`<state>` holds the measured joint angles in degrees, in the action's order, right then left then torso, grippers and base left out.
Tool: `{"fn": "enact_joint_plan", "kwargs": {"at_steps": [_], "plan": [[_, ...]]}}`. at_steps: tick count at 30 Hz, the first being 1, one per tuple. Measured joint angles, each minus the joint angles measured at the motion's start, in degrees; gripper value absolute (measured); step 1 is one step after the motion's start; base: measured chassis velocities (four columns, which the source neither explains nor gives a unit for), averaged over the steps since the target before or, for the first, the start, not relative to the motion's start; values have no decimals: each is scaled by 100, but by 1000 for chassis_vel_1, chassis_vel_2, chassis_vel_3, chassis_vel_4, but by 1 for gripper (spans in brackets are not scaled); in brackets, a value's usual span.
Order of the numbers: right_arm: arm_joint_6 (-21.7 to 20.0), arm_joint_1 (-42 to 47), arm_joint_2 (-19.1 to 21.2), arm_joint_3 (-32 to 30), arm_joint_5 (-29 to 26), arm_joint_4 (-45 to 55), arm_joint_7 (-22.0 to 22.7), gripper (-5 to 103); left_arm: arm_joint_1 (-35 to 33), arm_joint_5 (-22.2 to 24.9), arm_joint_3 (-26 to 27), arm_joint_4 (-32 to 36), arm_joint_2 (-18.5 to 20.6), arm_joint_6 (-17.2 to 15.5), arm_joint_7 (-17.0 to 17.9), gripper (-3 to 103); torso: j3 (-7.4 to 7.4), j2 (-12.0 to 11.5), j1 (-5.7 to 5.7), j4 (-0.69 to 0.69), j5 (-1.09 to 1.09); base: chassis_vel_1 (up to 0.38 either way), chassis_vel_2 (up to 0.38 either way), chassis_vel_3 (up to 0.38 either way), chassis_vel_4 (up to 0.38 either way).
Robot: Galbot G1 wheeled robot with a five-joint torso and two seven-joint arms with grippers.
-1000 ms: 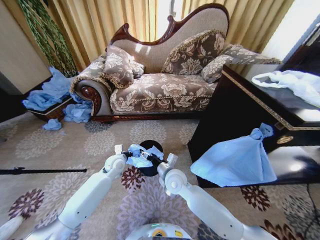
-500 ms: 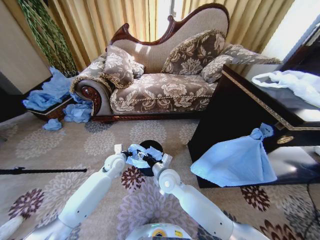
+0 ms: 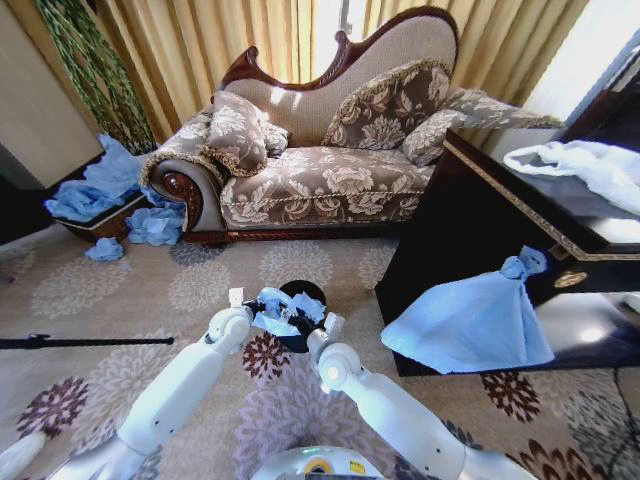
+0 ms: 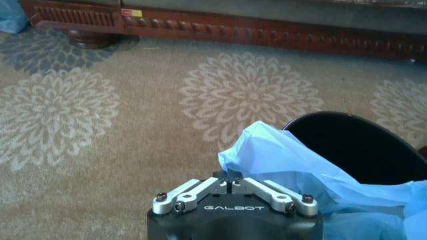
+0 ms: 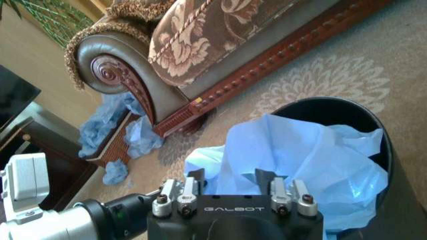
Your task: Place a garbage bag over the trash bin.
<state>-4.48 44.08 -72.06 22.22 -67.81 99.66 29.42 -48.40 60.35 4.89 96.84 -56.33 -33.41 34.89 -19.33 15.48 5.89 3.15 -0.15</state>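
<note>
Garbage bag (image 5: 300, 150) draped half over trash bin (image 5: 347, 112) rim on the carpet, bunched, not seated. Left claw (image 4: 231, 181) clenched on bag edge; right claw (image 5: 230, 177) released, fingers astride a fold. Film looks thin, light, floppy, slippery, tears easily — grab at the hem, not mid-sheet.

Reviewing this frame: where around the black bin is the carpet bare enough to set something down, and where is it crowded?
Bare floral carpet lies on the left gripper's side and between the small black cylindrical trash bin and the brown floral sofa. It is crowded at the bin's rim, where the thin light-blue garbage bag and right gripper meet, and beside the dark cabinet with its knotted blue bag.
</note>
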Motion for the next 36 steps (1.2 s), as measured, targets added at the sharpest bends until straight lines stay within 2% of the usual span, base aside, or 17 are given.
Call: {"fn": "enact_joint_plan", "kwargs": {"at_steps": [2, 5, 6, 8, 9, 13, 29, 36], "plan": [[12, 16, 44, -28, 3, 6, -37, 37, 0, -8, 0, -14, -28, 0, -10, 0, 0, 0, 0, 0, 0, 0, 0, 0, 0], [32, 46, 71, -57, 3, 32, -63, 31, 1, -20, -1, -26, -63, 1, -13, 0, 0, 0, 0, 0, 0, 0, 0, 0, 0], [40, 57, 80, -68, 3, 54, -68, 20, 1, -23, -4, -28, -71, 2, -14, 0, 0, 0, 0, 0, 0, 0, 0, 0, 0], [49, 68, 96, -83, 2, 85, -70, 20, 1, -24, -8, -28, -76, 2, -14, 0, 0, 0, 0, 0, 0, 0, 0, 0, 0], [56, 82, 123, -110, -16, 146, -75, 10, 1, -25, -12, -28, -86, 2, -14, 0, 0, 0, 0, 0, 0, 0, 0, 0, 0], [80, 111, 181, -167, -45, 254, -90, 2, 1, -26, -15, -24, -125, 2, -9, 0, 0, 0, 0, 0, 0, 0, 0, 0, 0], [147, 25, 588, -506, -103, 800, -456, 0, 229, 126, -58, 102, -219, 105, 75, 0, 0, 0, 0, 1, 0, 0, 0, 0, 0], [232, 171, 644, -551, -193, 974, -572, 0, 268, 310, -9, 359, -76, 116, 150, 0, 0, 0, 0, 0, 0, 0, 0, 0, 0]]}}
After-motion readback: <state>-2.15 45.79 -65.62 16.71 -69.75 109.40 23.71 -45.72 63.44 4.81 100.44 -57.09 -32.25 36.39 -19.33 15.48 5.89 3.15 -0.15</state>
